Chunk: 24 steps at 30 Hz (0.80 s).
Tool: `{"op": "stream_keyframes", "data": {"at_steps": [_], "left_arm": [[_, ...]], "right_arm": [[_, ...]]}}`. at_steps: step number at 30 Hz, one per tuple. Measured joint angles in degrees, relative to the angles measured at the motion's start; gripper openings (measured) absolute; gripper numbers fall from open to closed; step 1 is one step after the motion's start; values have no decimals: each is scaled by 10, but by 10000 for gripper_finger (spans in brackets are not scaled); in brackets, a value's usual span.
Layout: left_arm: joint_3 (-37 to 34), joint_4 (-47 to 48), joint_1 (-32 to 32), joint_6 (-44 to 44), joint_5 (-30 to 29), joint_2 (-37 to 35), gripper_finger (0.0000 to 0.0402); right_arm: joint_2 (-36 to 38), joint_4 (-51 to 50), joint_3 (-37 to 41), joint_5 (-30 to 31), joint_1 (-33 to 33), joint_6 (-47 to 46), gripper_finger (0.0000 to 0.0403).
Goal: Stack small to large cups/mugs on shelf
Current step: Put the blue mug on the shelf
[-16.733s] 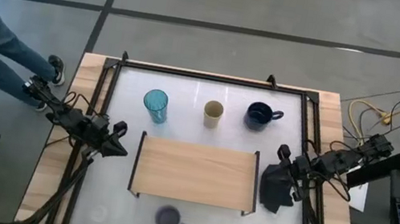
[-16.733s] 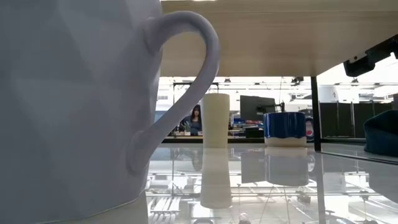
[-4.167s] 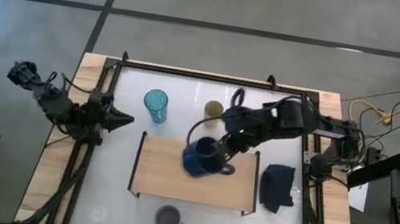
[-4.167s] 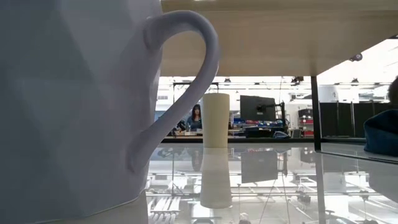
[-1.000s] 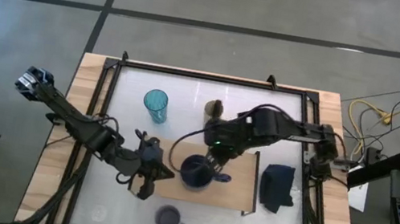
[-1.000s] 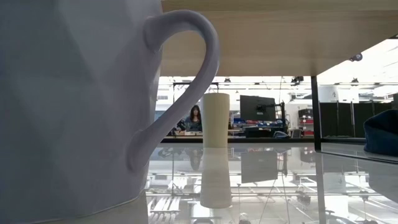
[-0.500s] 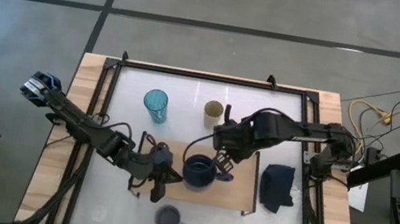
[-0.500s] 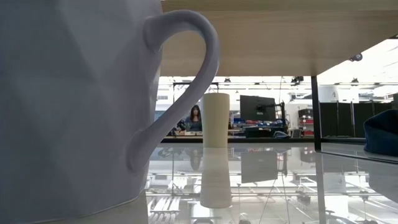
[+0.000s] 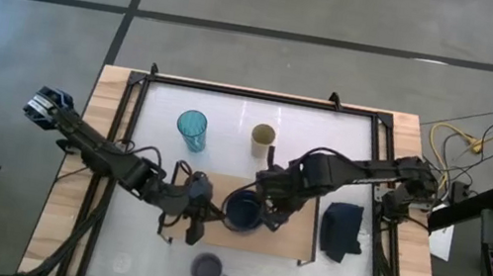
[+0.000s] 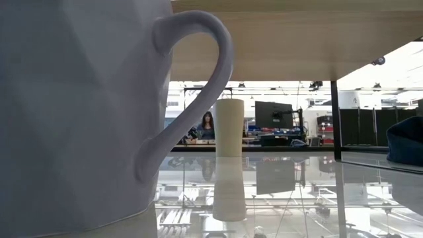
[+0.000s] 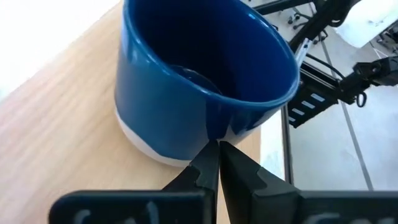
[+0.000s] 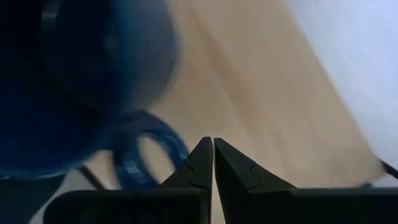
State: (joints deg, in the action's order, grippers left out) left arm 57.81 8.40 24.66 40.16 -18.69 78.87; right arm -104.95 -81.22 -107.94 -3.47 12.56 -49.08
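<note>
Both fingers closed, navy mug [image 9: 243, 211] on shelf [image 9: 294, 246]

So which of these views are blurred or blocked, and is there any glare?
Right wrist view: navy mug smeared, out of focus. Low view: grey mug fills the left half, tabletop mirrors the room. Left wrist view: the mug sharp. High view: even light.

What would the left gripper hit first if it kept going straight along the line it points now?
Most likely the navy mug on the shelf. The left gripper, fingers shut, points at the mug's side wall with nothing between; the left wrist view can't settle whether it already touches.
</note>
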Motion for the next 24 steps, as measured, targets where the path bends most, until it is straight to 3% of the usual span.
{"op": "stream_keyframes", "data": {"at_steps": [24], "left_arm": [[-1,21,-58,-6,-4,-1,0]], "right_arm": [[-1,113,-8,-88,21,-2,8]]}}
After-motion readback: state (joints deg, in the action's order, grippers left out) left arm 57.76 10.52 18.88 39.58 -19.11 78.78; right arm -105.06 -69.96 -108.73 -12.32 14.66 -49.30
